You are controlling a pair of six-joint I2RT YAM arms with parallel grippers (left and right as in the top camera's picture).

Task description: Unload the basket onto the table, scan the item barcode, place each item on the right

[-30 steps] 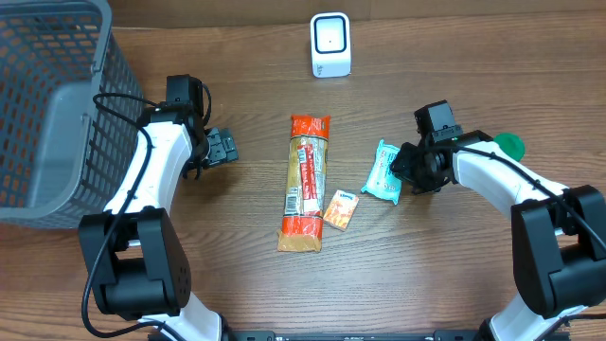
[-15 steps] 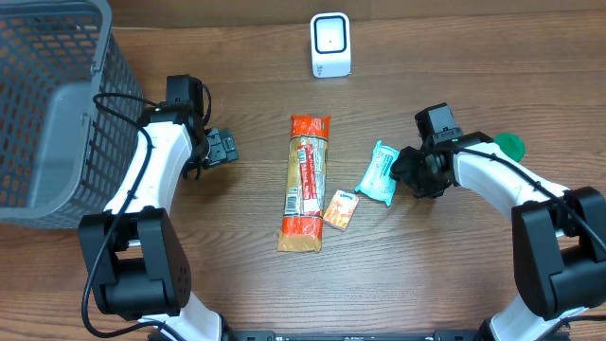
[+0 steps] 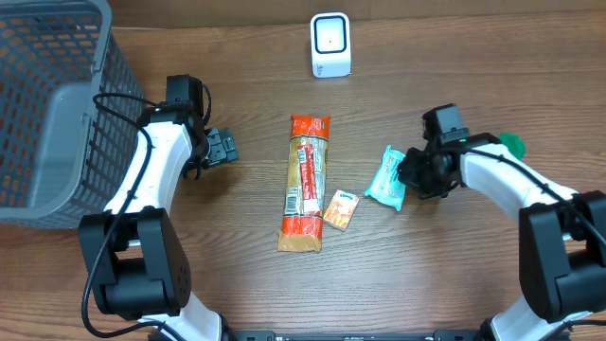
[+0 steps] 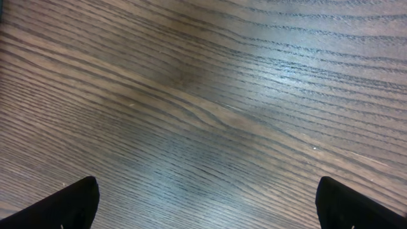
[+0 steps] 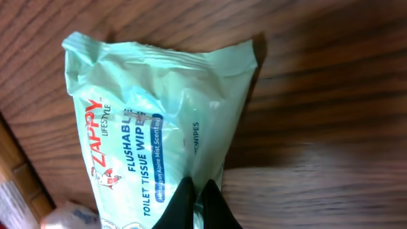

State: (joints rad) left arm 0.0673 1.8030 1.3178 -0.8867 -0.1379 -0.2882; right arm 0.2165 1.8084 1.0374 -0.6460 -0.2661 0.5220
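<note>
Glossy crinkled plastic wipes pack (image 5: 146, 127) on grained wooden table (image 4: 203, 95).

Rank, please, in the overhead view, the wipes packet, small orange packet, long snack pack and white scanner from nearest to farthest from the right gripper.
1. wipes packet, pinched in the right gripper itself.
2. small orange packet, to its left and nearer the robot.
3. long snack pack, at the table's middle.
4. white scanner, at the far edge.
</note>
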